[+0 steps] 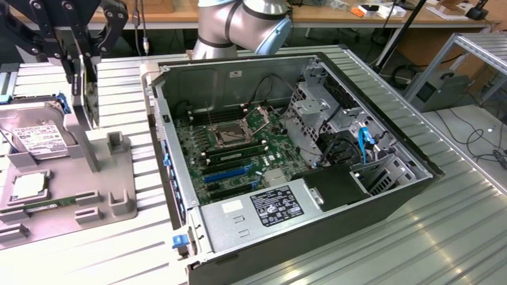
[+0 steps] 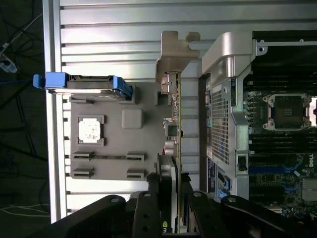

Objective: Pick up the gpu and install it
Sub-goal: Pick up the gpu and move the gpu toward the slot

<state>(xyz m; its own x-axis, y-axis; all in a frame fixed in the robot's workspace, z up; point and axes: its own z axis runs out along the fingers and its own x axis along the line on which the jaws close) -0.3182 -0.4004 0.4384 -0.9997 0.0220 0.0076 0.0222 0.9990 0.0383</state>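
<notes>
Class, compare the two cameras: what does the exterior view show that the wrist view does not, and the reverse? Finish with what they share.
Exterior view gives: the robot arm, the power supply's label, the blue cable in the drive bay.
Wrist view gives: the gpu seen edge-on, with its pale bracket.
Both: the hand shut on the gpu, the hard drive, the grey tray with its processor chip, the open case and its processor socket.

The arm [image 1: 241, 24] is silver-grey with a rounded joint. Its black tool [image 1: 82, 56] has linked bars with round screws.
</notes>
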